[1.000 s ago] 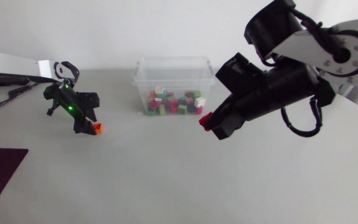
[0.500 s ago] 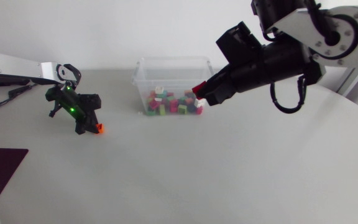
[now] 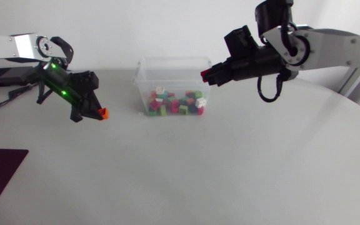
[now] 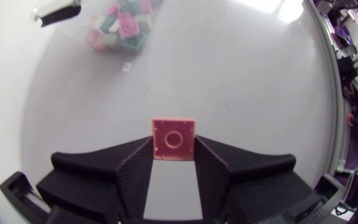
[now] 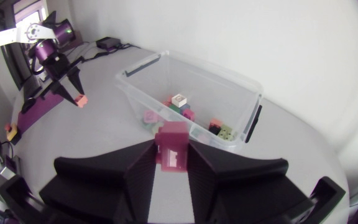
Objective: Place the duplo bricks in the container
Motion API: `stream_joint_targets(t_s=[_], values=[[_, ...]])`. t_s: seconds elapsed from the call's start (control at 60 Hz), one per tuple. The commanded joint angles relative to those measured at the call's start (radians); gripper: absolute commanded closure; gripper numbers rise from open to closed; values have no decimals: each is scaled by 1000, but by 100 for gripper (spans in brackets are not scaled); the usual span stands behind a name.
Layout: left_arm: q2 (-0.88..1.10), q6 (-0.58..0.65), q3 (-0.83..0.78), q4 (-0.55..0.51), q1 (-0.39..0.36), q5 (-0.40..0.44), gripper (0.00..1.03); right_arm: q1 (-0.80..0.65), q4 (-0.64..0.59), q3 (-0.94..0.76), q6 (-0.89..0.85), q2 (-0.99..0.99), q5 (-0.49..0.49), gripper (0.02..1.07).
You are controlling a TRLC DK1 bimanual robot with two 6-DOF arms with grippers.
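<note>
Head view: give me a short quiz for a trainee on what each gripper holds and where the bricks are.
1. True or false: the left gripper is shut on an orange brick.
2. What does the right gripper hold? A a red brick; B nothing; C a green brick.
3. Fill in: the loose bricks lie in the clear ____.
Key: 1 true; 2 A; 3 container.
</note>
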Motion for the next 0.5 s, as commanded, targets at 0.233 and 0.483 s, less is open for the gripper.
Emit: stream_joint_targets(t_s=[0.233, 0.483], values=[[-199, -152, -95, -3, -106, 83, 96, 6, 142, 105, 68, 146, 27, 80], [-254, -339, -61, 82, -207, 113, 96, 16, 251, 156, 79, 249, 73, 80]])
